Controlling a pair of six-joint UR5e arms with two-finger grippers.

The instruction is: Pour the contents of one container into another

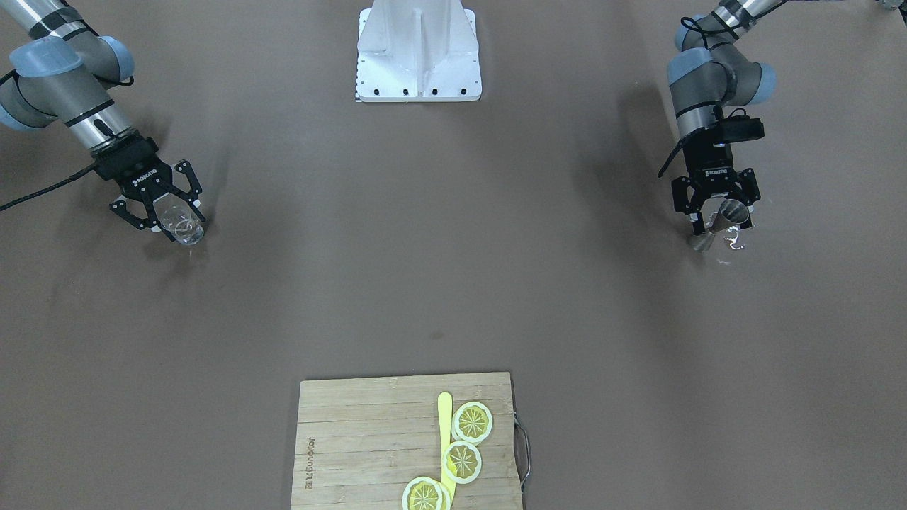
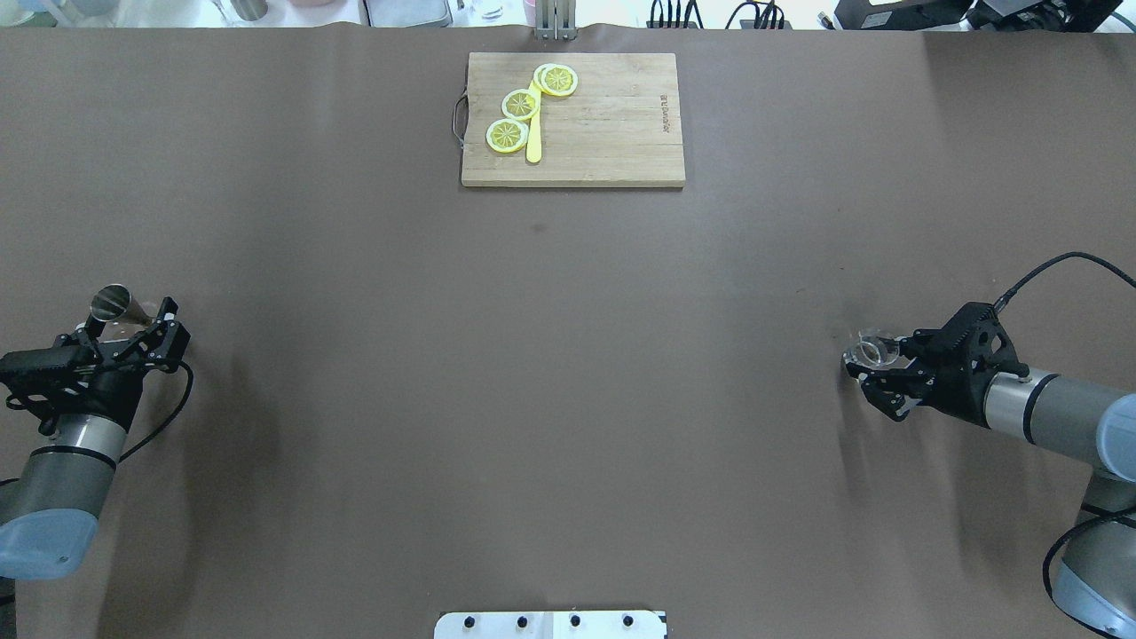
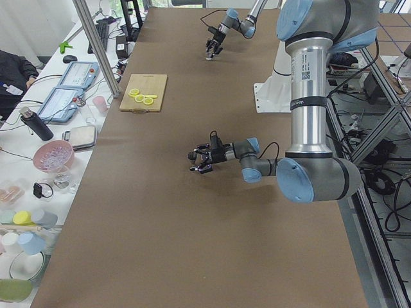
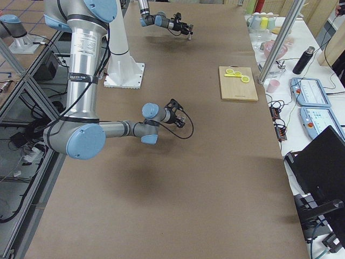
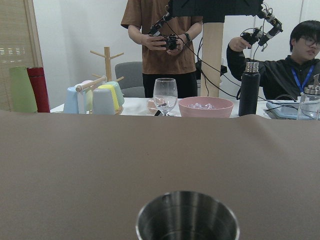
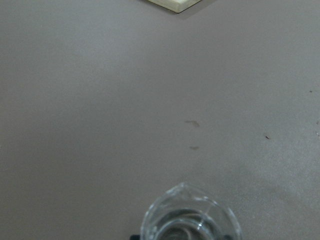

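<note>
My left gripper (image 1: 717, 221) is open around a steel measuring cup (image 1: 730, 211), just above the brown table at the robot's far left. The same cup (image 2: 110, 302) shows above the gripper (image 2: 133, 321) in the overhead view, and its open rim (image 5: 187, 215) fills the bottom of the left wrist view. At the far right, my right gripper (image 1: 172, 221) is shut on a small clear glass (image 1: 182, 227), also low over the table. The glass (image 2: 873, 350) sticks out past the fingers, and its rim (image 6: 190, 216) shows in the right wrist view.
A wooden cutting board (image 2: 612, 124) with three lemon slices (image 2: 520, 104) and a yellow knife (image 2: 533, 142) lies at the table's far middle edge. The white robot base (image 1: 418, 53) stands at the near edge. Operators and tableware (image 5: 205, 106) are beyond the table.
</note>
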